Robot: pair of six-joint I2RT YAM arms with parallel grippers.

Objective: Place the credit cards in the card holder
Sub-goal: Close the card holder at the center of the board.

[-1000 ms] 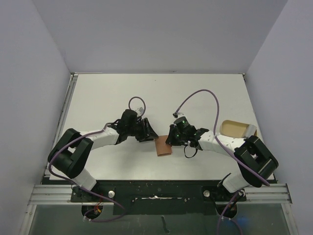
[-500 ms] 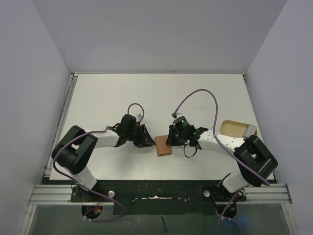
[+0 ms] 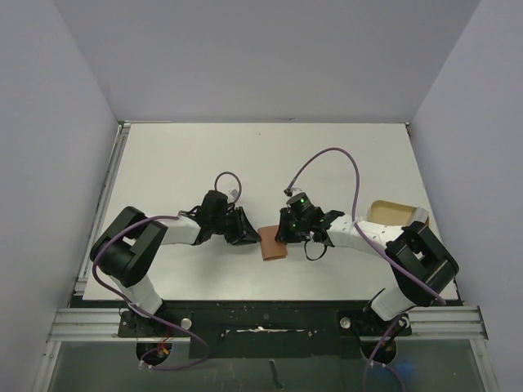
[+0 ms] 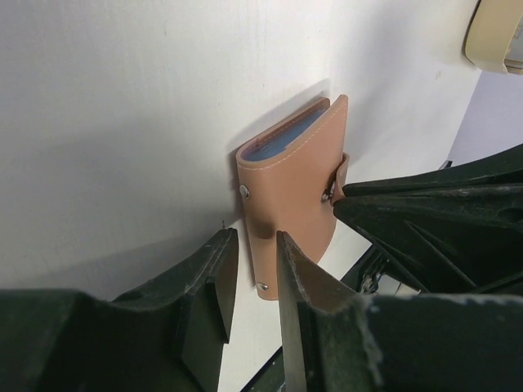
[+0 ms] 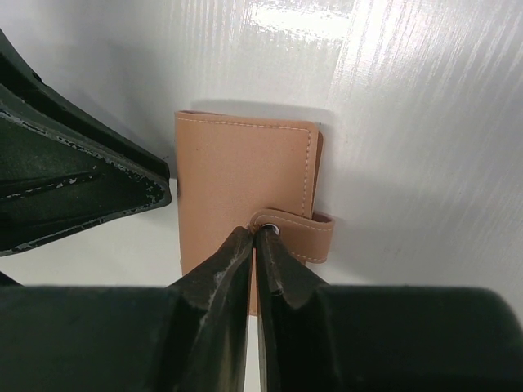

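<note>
Near the middle of the white tabletop (image 3: 327, 155), between the two arms, the card holder (image 3: 273, 243) lies flat and folded shut, a small reddish-brown leather wallet with pale stitching. From the left wrist view, a thin blue edge of the plastic sleeves (image 4: 282, 140) shows inside the fold at its far open end, but how many cards are inside, if any, cannot be told. The right tool (image 5: 253, 233) has its two fingers closed tip to tip, and the tips rest on the stud end of the snap tab (image 5: 294, 233), which wraps around the wallet's side. Whether it pinches the tab or only presses on it cannot be told. The left tool (image 4: 255, 238) sits at the opposite side of the wallet, near one corner, its fingers parted by a narrow gap and holding nothing that can be seen. A tan oval tray (image 3: 392, 214) sits well apart at the right edge. The step in hand looks like unfastening the snap to open the holder. To do it well, the right tool should pull the tab up and away from the stud rather than sideways, since the light wallet could skid on the smooth surface. The left tool should brace the far edge or press the cover flat, keeping clear of the open end so the blue sleeves are not nudged out
</note>
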